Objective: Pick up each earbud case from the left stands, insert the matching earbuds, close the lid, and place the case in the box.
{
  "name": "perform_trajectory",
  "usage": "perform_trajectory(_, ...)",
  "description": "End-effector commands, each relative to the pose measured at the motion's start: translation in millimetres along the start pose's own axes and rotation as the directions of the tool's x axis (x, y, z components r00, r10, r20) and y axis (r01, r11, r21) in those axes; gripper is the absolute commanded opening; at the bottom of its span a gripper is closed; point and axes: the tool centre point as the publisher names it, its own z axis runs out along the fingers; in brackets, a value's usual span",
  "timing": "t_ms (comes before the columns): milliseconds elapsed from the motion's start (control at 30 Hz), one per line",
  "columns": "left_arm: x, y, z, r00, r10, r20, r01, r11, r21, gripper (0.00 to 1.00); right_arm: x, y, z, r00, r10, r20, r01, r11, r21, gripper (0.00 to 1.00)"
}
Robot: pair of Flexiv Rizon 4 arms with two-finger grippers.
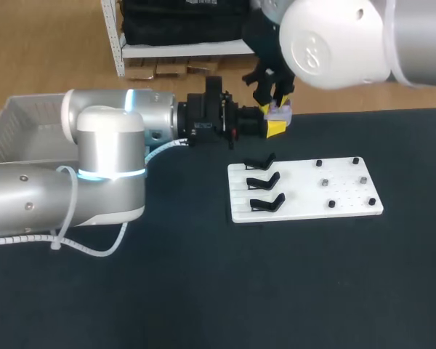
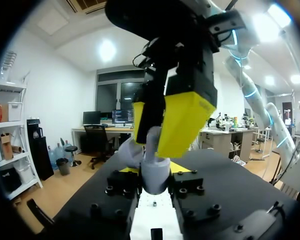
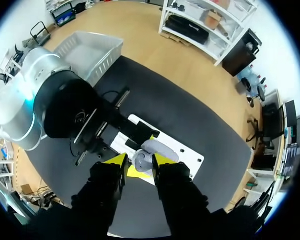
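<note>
Left gripper [image 1: 273,123]: closed on the earbud case [image 1: 281,113]. In the left wrist view the case [image 2: 155,172] sits clamped between its two fingers, one on each side. The arm comes in level from 9 o'clock, wrist pointing toward 3.

Case: pale lavender-white, off the table, held in the air over the table's far edge. It's at roughly 11 o'clock from the white board [image 1: 349,190], apart from it. Lid state: can't tell from any view.

Right gripper [image 1: 274,103]: comes down on the case from 12 o'clock, right on top of it. In the right wrist view the case [image 3: 149,156] shows directly under and ahead of it, with the left arm's wrist [image 3: 65,107] just beyond. In the left wrist view its yellow tips [image 2: 185,120] sit at the top of the case. Can't tell if it's actually gripping anything or just hovering in contact, and no earbud is distinguishable.

Board: flat on the black table [image 1: 203,291], right of centre. Three black stands [image 1: 263,180] in a column along its 9 o'clock edge, none carrying a case. Small dark and grey pegs [image 1: 324,182] are scattered on its 3 o'clock half.

Box [image 1: 14,120]: pale mesh bin at the table's far 9 o'clock corner, behind the left arm, well apart from the case. Contents not visible.
</note>
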Motion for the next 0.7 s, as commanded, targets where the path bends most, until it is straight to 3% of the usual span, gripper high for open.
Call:
perform_trajectory(33, 0.5, -0.9, -1.0, 1.000, 0.005, 0.006, -0.005, 1.000, -0.003, 0.00, -0.6, -2.6, -0.5, 1.000, 0.006, 0.003, -0.006, 1.000, 0.001, 0.33)
perform_trajectory(233, 0.5, -0.9, -1.0, 1.000, 0.005, 0.006, -0.005, 1.000, -0.003, 0.00, 2.5, -3.8, -0.7, 1.000, 0.012, -0.001, -0.012, 1.000, 0.016, 0.35)
perform_trajectory(400, 0.5, -0.9, -1.0, 1.000, 0.005, 0.006, -0.005, 1.000, -0.003, 0.00, 1.1, -5.9, -19.5, 0.999, 0.023, 0.036, -0.024, 1.000, 0.002, 0.36)
perform_trajectory(700, 0.5, -0.9, -1.0, 1.000, 0.005, 0.006, -0.005, 1.000, -0.003, 0.00, -33.0, -32.9, -8.6, 0.978, 0.173, 0.120, -0.172, 0.985, -0.022, 0.39)
